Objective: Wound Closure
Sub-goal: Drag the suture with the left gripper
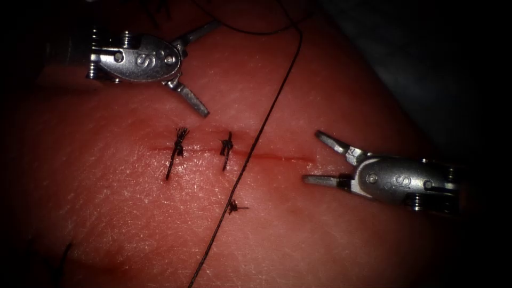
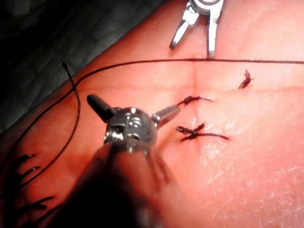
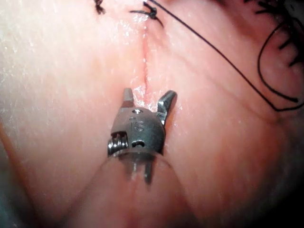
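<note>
Both grippers gape, empty | left gripper (image 1: 201,68) | right gripper (image 1: 314,157) | thread (image 1: 256,141) between

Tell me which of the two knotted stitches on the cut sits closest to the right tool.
The stitch nearer the middle of the cut; the other stitch lies further left. The right tool, jaws open and holding nothing, hovers at the cut's right end.

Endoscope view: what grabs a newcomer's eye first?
The long thread running diagonally across the cut on the tissue, with two knots left of it. Both tools gape, holding nothing: left tool above the cut, right tool at its right end.
</note>
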Tool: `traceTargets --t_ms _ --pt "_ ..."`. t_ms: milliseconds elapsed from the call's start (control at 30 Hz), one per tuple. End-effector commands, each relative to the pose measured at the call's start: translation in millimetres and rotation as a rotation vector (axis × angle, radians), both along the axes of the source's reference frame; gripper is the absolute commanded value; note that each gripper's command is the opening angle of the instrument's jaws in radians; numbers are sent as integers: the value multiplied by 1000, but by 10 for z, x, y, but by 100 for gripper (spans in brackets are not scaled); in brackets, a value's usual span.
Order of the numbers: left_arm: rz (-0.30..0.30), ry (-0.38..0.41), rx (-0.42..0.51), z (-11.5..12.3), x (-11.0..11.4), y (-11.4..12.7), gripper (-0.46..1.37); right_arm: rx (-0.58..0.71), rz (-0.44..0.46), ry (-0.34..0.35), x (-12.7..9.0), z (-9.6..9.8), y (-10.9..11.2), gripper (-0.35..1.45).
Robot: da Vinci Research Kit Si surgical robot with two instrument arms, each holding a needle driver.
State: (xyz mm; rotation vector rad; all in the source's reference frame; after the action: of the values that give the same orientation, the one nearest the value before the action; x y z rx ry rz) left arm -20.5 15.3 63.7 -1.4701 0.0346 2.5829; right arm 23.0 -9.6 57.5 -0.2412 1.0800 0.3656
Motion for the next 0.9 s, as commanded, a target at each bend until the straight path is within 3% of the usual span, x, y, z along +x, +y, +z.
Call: traceTargets --t_ms 33,200,333,567,733,900 --pt "-9 3 -2 -6 -1 -8 119 10 -2 5 0 0 -1 134" --pt "-40 12 67 -36 -5 -48 109 40 14 16 -1 0 -1 134" --pt "-113 3 223 -61 -6 -77 95 53 26 18 -2 0 -1 135" --pt "-224 -29 478 -99 -4 -116 98 66 44 14 -2 1 0 135" --pt "-261 -60 606 -112 -8 -138 102 65 47 10 -2 1 0 135" --pt "-262 -76 631 -106 -15 -168 107 65 47 10 -2 1 0 135"
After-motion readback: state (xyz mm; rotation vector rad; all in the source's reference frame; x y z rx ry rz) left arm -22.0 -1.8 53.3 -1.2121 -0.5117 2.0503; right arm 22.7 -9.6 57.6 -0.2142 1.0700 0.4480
